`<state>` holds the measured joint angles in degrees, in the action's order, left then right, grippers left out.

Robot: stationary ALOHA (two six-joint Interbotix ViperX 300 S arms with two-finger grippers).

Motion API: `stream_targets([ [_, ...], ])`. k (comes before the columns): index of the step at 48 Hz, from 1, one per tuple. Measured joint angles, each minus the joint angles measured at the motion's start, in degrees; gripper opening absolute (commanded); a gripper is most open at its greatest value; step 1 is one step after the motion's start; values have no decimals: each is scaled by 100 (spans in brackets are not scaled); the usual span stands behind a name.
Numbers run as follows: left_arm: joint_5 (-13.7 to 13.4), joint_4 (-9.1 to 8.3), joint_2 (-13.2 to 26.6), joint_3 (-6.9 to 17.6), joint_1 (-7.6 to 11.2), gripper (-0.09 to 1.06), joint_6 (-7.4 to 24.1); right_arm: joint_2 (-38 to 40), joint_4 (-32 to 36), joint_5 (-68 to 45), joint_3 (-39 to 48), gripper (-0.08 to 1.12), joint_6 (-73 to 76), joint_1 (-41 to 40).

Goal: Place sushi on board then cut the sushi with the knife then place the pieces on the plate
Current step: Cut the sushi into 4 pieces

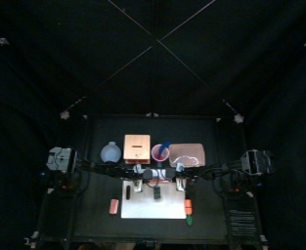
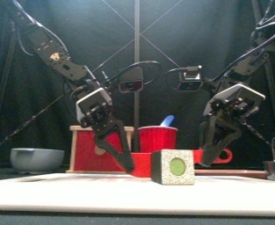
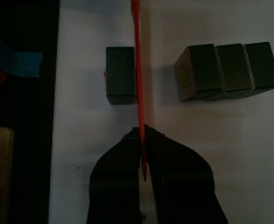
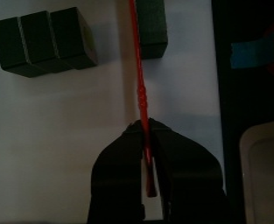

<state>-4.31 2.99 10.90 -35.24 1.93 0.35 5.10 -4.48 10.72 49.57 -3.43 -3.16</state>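
Observation:
The dark green sushi roll [image 2: 172,165] lies on the white board [image 2: 104,189], end face toward the front. A single piece [image 3: 122,74] is split off from a block of three [image 3: 227,70]. The thin red knife [image 3: 136,61] runs across the board through the gap between them. In the left wrist view my left gripper [image 3: 140,133] is shut on one end of the knife. In the right wrist view the knife [image 4: 138,70] comes out of my shut right gripper [image 4: 144,124], passing between the block [image 4: 43,39] and the single piece [image 4: 152,26]. The two grippers flank the roll.
Along the back stand the blue-grey bowl [image 2: 36,158], the wooden box with a red front [image 2: 92,145], and the red cup [image 2: 160,139] holding the blue knife [image 2: 167,120]. The pink tray [image 1: 186,153] lies back right. Small orange toys [image 1: 114,205] lie beside the board.

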Motion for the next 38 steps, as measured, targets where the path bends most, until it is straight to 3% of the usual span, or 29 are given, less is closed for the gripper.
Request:
stream_targets([
  [8, -167, 0, -325, 18, 79, 38, -9, 396, -26, 308, -105, 34, 9, 132],
  [18, -141, 0, -571, 9, 545, 38, -44, 712, -158, 396, -114, 34, 26, 475],
  [24, -132, 35, -563, 44, 712, 38, -62, 729, -264, 396, -114, 34, 35, 633],
  [38, -123, 211, -448, 105, 782, 38, -62, 729, -360, 387, -97, 34, 26, 721],
])
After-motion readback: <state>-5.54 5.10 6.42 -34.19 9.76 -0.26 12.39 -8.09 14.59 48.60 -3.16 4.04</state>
